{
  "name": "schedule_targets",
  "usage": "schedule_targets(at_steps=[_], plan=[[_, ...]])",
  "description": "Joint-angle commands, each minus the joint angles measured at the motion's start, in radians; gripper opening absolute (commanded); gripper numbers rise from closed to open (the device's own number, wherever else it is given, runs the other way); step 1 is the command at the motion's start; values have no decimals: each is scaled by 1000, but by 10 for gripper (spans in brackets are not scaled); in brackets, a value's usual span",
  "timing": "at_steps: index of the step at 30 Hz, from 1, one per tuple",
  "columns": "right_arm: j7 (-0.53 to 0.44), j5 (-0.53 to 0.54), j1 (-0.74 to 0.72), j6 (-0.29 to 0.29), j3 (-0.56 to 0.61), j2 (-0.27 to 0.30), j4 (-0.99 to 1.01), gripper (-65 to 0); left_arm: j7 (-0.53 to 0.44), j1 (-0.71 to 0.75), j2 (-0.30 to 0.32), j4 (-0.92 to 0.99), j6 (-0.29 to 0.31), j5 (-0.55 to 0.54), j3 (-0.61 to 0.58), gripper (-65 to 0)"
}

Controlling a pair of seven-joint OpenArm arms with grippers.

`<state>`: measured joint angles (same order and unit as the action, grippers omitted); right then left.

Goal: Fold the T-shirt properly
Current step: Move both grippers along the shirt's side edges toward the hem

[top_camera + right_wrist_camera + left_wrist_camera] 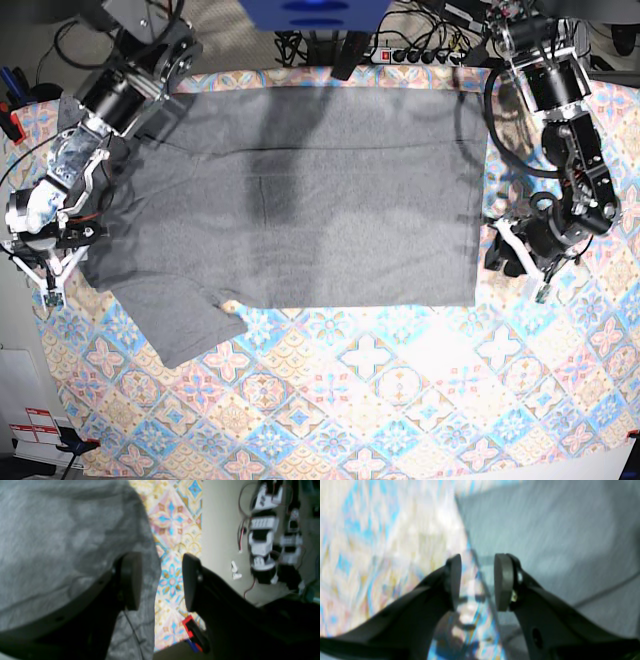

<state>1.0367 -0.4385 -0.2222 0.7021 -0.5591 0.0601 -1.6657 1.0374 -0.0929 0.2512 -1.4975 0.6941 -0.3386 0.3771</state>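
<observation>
Now T-shirt lies between both open hands.

left wrist view: motion-blurred, tablecloth pattern smeared | T-shirt: far sleeve hidden under arm | right claw: tips too small to tell
</observation>
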Motion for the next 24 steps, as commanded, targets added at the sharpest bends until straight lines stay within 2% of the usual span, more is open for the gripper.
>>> schedule_targets(at_steps=[1, 5, 8, 12, 16, 24], plan=[[-14, 4, -27, -4, 1, 10, 9, -393, -12, -32, 7, -12, 4, 8, -17, -426], [-20, -66, -61, -4, 1, 10, 88, -393, -32, -133, -28, 142, 4, 103, -43, -423], [-82, -148, -72, -4, 3, 8, 144, -392, -99, -201, -45, 298, 4, 141, -39, -380], [-157, -208, -72, -4, 3, 5, 181, -328, -188, -253, -45, 438, 4, 172, -37, -352], [-195, -224, -72, -4, 0, 5, 197, -272, -257, -278, -45, 509, 4, 174, -37, -353], [-209, -224, -72, -4, 1, 5, 200, -272, -394, -333, -26, 664, 4, 172, -36, -354]])
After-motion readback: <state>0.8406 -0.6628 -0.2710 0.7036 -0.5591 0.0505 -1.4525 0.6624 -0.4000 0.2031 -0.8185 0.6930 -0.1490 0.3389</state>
